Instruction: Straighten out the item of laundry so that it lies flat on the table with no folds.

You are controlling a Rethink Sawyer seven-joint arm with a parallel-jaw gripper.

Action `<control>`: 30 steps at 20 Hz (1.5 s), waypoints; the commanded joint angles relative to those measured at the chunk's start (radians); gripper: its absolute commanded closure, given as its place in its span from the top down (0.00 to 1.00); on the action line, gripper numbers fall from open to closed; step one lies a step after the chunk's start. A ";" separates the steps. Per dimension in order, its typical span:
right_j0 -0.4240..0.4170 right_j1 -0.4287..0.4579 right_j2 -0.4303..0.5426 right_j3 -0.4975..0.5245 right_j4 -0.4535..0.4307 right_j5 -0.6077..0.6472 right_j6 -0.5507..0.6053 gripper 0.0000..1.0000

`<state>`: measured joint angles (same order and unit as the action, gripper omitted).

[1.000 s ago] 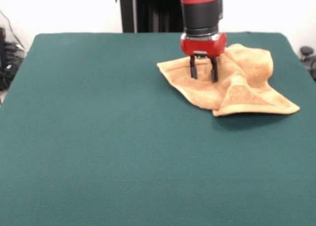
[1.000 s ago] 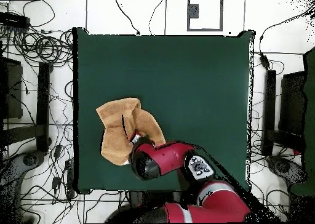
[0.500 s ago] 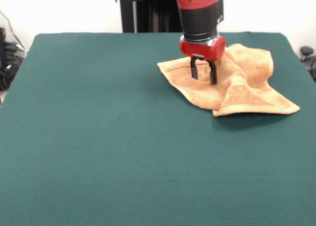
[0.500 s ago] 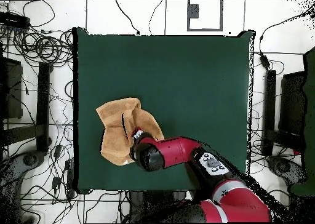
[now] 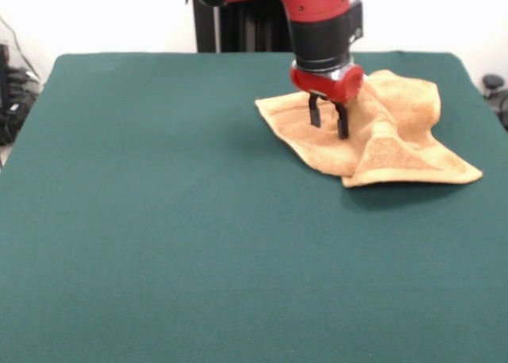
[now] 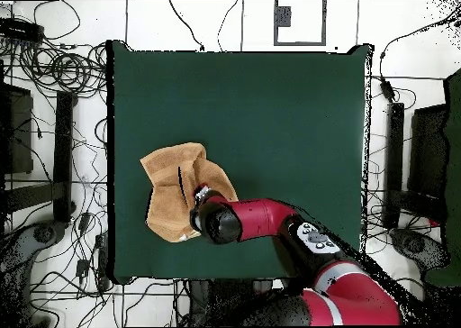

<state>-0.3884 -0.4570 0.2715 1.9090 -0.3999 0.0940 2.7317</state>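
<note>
The tan-orange towel [image 5: 381,137] lies crumpled on the green table [image 5: 175,220], at the far right in the front view. One part is folded over, and a border band runs along its near edge. My gripper [image 5: 329,123] hangs over the towel's left part, open, its two dark fingers pointing down at the cloth with a gap between them. In the overhead view the towel [image 6: 171,185] sits at the table's [image 6: 270,117] left side, and the arm's red wrist covers its lower right corner, hiding the fingers.
Cables and stands lie on the floor around the table [image 6: 54,72]. The arm [image 6: 270,225] reaches in from the table's bottom edge in the overhead view.
The arm has swung round at its base while the gripper stays over the same part of the towel, shifting only slightly. The towel has not moved.
</note>
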 commanded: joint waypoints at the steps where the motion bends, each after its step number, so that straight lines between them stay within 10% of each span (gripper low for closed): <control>1: 0.052 0.378 0.248 0.052 0.082 0.141 -0.016 1.00; 30: 0.025 0.414 0.288 0.115 0.209 0.193 0.006 1.00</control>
<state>-0.4987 -0.3931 0.3813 1.9093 -0.2336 0.1981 2.7317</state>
